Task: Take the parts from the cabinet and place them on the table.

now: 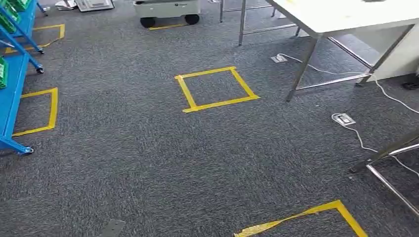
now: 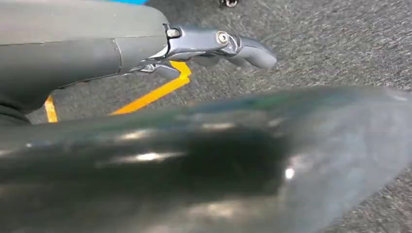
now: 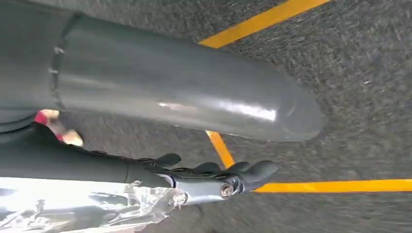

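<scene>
The head view looks down on grey carpet (image 1: 133, 148) marked with squares of yellow tape (image 1: 216, 89). At the left edge of the frame stands a blue rack (image 1: 11, 84) carrying green bins (image 1: 3, 71); what lies in the bins cannot be made out. At the upper right is a white table (image 1: 346, 17) on metal legs, with a white cable (image 1: 356, 74) trailing over the carpet beneath it, and at the top centre a pale wheeled cart (image 1: 167, 11). In the left wrist view the left hand (image 2: 214, 46) hangs over the carpet with its fingers stretched out and nothing in them. In the right wrist view the right hand (image 3: 209, 177) reaches out over a tape line; crinkled clear plastic film is wrapped on it at the lower left of the frame.
</scene>
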Robot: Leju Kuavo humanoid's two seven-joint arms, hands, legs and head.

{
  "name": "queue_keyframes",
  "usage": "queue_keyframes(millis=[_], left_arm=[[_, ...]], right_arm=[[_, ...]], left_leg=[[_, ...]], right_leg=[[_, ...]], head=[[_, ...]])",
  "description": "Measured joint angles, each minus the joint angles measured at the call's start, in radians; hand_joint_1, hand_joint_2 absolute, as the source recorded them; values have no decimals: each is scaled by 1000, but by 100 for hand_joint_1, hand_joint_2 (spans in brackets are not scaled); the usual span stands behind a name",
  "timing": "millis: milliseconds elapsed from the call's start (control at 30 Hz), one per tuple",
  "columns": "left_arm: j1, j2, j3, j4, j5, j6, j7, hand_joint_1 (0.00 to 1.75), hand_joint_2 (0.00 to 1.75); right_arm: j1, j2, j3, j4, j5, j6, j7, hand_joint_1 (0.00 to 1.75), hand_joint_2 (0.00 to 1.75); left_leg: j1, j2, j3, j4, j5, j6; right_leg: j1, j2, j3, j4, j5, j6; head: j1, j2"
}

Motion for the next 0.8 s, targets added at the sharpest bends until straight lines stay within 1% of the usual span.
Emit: queue_keyframes(millis=[33,67,100,133,167,200,233,267,300,333,367,400,433,467,500,533,567,600,633,667,700,733,767,800], left_arm=[[0,0,0,0,0,0,-1,0,0],[-9,-3,0,0,0,0,-5,0,0],[-3,-2,3,0,3,0,-5,0,0],[-1,-3,5,0,3,0,-5,0,0],[1,-2,6,0,5,0,-5,0,0],[-2,0,6,0,6,0,-6,0,0],[-5,0,6,0,6,0,-7,0,0],[-6,-2,7,0,6,0,-8,0,0],[-5,-2,8,0,6,0,-8,0,0],[-2,-2,11,0,6,0,-8,0,0],[-1,-2,14,0,7,0,-8,0,0],[-1,-2,15,0,7,0,-8,0,0],[-2,-2,16,0,7,0,-8,0,0],[-2,-2,16,0,7,0,-8,0,0],[-4,-2,16,0,7,0,-8,0,0],[-6,-1,17,0,7,0,-8,0,0],[-4,-1,18,0,7,0,-9,0,0],[-1,-1,19,0,7,0,-9,0,0],[1,-1,22,0,8,0,-10,0,0],[3,1,23,0,8,0,-10,0,0],[3,0,24,0,9,0,-11,0,0],[0,0,24,0,9,0,-11,0,0],[-3,-1,24,0,9,0,-11,0,0],[-3,-2,24,0,9,0,-11,0,0]], right_arm=[[-2,2,-2,1,1,3,-3,0,0],[-9,10,-5,7,5,11,-13,0,0],[-17,16,-5,11,15,17,-18,0,0],[-20,17,-5,13,18,18,-19,0,0],[-23,19,-5,15,20,18,-19,0,0],[-23,22,-5,19,22,18,-19,0,0],[-22,23,-5,24,23,18,-19,0,0],[-20,22,-6,27,23,18,-19,0,0],[-19,22,-7,29,23,18,-19,0,0],[-19,22,-7,31,23,18,-19,0,0],[-19,22,-8,32,23,18,-19,0,0],[-19,22,-8,32,23,18,-19,0,0],[-20,22,-8,32,23,17,-19,0,0],[-21,22,-8,32,23,17,-19,0,0],[-24,23,-8,36,23,17,-19,0,0],[-24,24,-9,39,23,17,-19,0,0],[-24,24,-9,40,23,17,-18,0,0],[-24,24,-9,40,23,17,-18,0,0],[-24,24,-9,40,24,17,-18,0,0],[-27,25,-10,40,25,16,-18,0,0],[-26,25,-10,40,26,14,-18,0,0],[-24,25,-10,40,26,13,-18,0,0],[-23,25,-11,40,26,13,-16,0,0],[-21,25,-11,40,26,13,-14,0,0]], left_leg=[[0,4,25,-48,23,1],[-9,72,126,-237,68,15],[-14,49,122,-237,67,25],[-7,36,128,-244,74,34],[-4,29,128,-245,75,39],[-3,19,127,-245,76,46],[-4,7,126,-245,77,49],[-4,-8,125,-244,77,50],[-5,-22,126,-244,77,50],[-5,-37,127,-244,77,50],[-5,-51,128,-244,77,50],[-4,-66,129,-243,77,49],[-4,-79,131,-243,78,47],[-3,-91,131,-242,77,43],[-8,-103,124,-236,77,34],[-6,-110,120,-236,80,30],[-2,-121,116,-242,84,22],[3,-132,114,-247,90,14],[4,-144,110,-246,93,7],[2,-109,107,-234,80,7],[-3,-54,86,-192,46,3],[-2,-26,51,-119,4,-2],[0,-11,11,-35,-35,-5],[1,-5,-25,41,-63,-7]], right_leg=[[0,-5,1,0,-1,1],[12,-40,0,3,-14,19],[10,-64,20,-5,-14,28],[8,-62,20,-3,-21,36],[6,-3,8,21,-41,42],[3,34,-18,83,-78,43],[3,50,-56,167,-116,44],[4,58,-99,253,-148,44],[4,60,-135,317,-164,44],[4,61,-149,327,-150,43],[3,61,-138,288,-114,41],[2,63,-106,208,-65,40],[-2,79,-65,117,-17,39],[-7,118,-29,35,10,40],[-14,168,-22,11,-4,39],[-13,153,-25,11,-1,33],[-8,144,-16,12,-1,28],[-3,135,-16,13,1,21],[-6,121,-14,6,8,11],[-8,106,-11,2,12,5],[-7,96,-11,-1,13,-2],[-4,82,-12,-1,13,-5],[-1,66,-12,-1,12,-7],[1,48,-12,-1,10,-8]], head=[[0,0],[3,0],[3,0],[0,0],[8,0],[11,0],[12,0],[13,0],[15,0],[16,0],[16,0],[16,0],[16,0],[16,0],[16,0],[13,0],[15,0],[14,0],[14,0],[14,0],[4,0],[3,0],[3,0],[4,0]])
